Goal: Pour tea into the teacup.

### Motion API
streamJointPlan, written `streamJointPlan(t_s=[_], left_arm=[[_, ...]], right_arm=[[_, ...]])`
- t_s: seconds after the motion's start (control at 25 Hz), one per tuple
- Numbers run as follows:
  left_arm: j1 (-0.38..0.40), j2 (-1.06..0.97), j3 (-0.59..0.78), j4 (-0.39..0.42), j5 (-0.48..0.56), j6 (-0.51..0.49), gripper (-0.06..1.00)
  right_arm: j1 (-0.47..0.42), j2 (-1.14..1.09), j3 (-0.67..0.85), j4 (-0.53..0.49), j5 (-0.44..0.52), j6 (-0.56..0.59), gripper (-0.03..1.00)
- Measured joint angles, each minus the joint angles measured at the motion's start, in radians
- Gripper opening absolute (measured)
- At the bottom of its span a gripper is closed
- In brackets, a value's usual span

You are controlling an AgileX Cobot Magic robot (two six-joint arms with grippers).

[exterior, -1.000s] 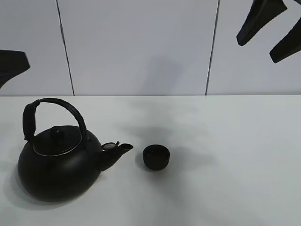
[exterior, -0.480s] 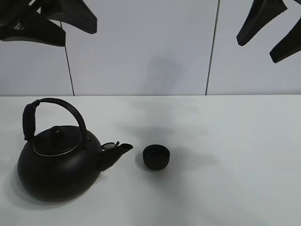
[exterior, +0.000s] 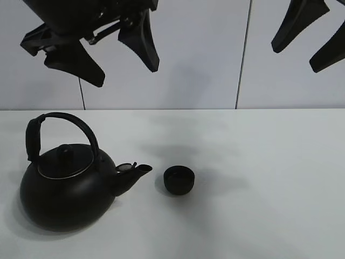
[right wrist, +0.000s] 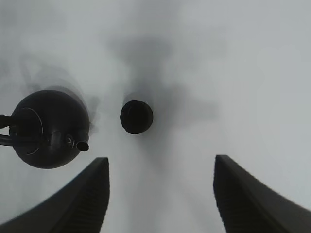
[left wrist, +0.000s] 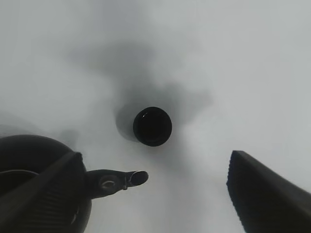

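Your white desk (exterior: 259, 162) carries two things. The big black kettle (exterior: 67, 191) stands upright at the left of the exterior high view, its arched handle up and its spout pointing at the teacup (exterior: 178, 179), which sits just beside the spout tip, apart from it. Your left gripper (exterior: 102, 56) hangs high above the kettle, jaws wide and holding nothing. Your right gripper (exterior: 310, 40) hangs high at the right, jaws parted and holding nothing.

kettle (exterior: 67, 186) left on table (exterior: 269, 189), teacup (exterior: 178, 179) just beside its spout (exterior: 135, 171)
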Motion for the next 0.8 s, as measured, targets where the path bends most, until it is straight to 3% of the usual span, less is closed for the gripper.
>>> streamJointPlan(t_s=[0.24,0.8], left_arm=[[0.051,0.0,-0.037,0.003,0.065,-0.065,0.6],[0.054,0.0,-0.038,0.004,0.082,-0.074,0.6]], right_arm=[[0.0,0.0,0.0,0.0,0.001,0.0,0.43],[0.0,0.0,0.0,0.0,0.001,0.0,0.43]])
